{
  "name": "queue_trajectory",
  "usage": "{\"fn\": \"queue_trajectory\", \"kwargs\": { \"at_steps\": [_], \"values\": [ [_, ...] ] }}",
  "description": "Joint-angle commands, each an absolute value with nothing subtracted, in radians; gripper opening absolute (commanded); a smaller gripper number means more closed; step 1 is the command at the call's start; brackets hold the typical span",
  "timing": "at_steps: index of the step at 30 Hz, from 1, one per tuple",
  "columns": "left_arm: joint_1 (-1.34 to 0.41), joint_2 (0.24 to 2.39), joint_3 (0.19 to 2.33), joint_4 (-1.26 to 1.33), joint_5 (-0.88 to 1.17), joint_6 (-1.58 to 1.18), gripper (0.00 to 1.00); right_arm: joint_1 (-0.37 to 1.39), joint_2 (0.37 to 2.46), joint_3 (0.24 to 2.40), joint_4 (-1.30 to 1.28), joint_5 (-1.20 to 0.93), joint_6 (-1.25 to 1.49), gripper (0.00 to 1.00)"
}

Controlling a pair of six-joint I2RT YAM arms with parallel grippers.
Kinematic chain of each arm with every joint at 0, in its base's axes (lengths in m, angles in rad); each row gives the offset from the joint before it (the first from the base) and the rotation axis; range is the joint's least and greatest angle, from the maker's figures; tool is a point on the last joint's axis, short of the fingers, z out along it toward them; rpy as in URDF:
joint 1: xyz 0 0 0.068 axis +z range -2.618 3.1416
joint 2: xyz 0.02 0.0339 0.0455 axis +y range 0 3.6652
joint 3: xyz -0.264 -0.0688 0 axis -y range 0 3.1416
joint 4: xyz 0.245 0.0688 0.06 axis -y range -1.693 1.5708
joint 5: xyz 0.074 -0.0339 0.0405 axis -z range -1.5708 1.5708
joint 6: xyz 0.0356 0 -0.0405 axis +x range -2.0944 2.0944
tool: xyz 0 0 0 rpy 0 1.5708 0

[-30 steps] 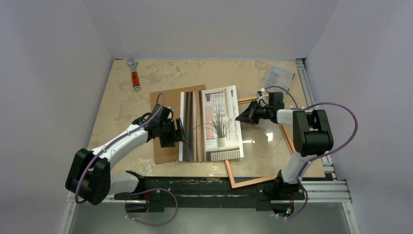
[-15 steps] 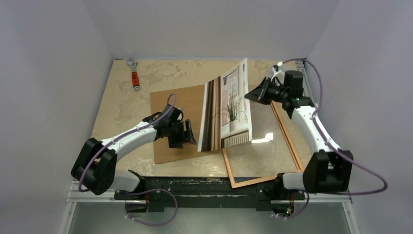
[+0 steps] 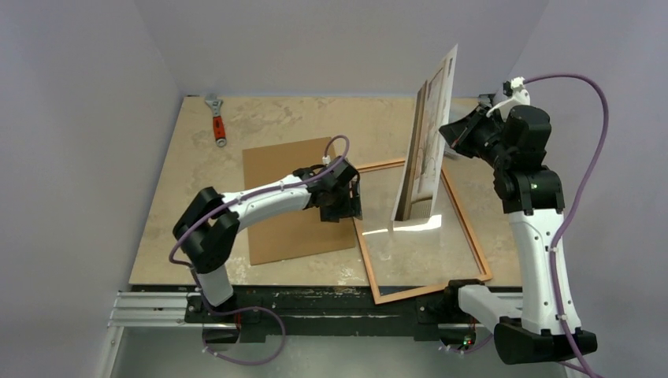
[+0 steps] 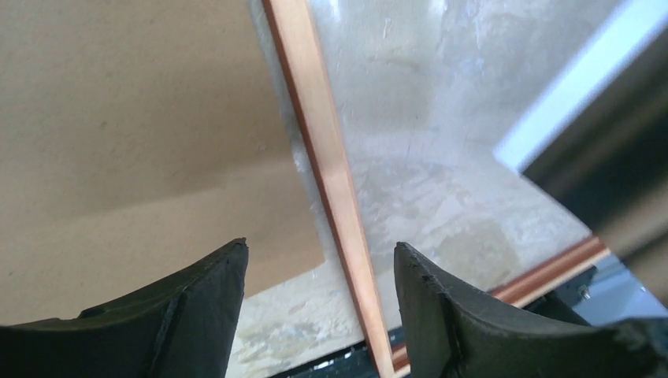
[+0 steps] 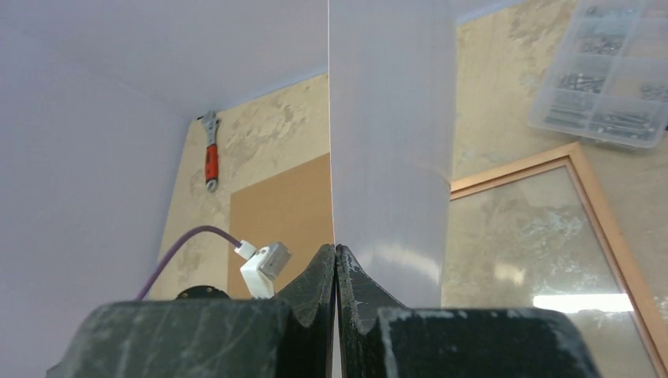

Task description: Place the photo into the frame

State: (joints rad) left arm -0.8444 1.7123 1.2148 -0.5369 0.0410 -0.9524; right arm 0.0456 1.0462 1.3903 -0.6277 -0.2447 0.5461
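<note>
Half done at best: right gripper clamps the photo upright over the frame. Left gripper hangs open over its left rail; laying the print flat inside remains.

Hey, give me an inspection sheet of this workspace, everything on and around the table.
Surface: beige marbled table.
Job's things: photo upright on edge over the frame, which lies flat.
Clutter: brown board, orange-handled wrench, clear parts box.
Grippers: left gripper open over frame's left side; right gripper shut on photo.
Cables: purple cables along arms, no snag seen.
Surroundings: white walls, metal rail at near edge.
</note>
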Motion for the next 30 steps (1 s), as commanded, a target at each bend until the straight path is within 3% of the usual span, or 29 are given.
{"fn": "queue_trajectory", "kwargs": {
  "at_steps": [1, 10, 17, 20, 30],
  "values": [
    [-0.894, 1.837, 1.372, -0.655, -0.090, -0.996, 0.64, 0.046, 1.028, 1.460, -0.696, -0.135, 0.511, 0.00],
    [-0.928, 2.036, 1.575, -0.811, -0.171, -0.974, 0.46, 0.047, 1.033, 1.476, -0.715, -0.131, 0.496, 0.00],
    [-0.892, 2.023, 1.522, -0.769, -0.155, -0.925, 0.16, 0.046, 1.049, 1.468, -0.719, -0.151, 0.489, 0.00],
    [-0.871, 1.989, 1.463, -0.748, -0.171, -0.882, 0.08, 0.047, 1.057, 1.469, -0.729, -0.158, 0.484, 0.00],
    [-0.794, 1.876, 1.283, -0.729, -0.227, -0.823, 0.03, 0.046, 1.096, 1.490, -0.794, -0.158, 0.470, 0.00]
  ]
}}
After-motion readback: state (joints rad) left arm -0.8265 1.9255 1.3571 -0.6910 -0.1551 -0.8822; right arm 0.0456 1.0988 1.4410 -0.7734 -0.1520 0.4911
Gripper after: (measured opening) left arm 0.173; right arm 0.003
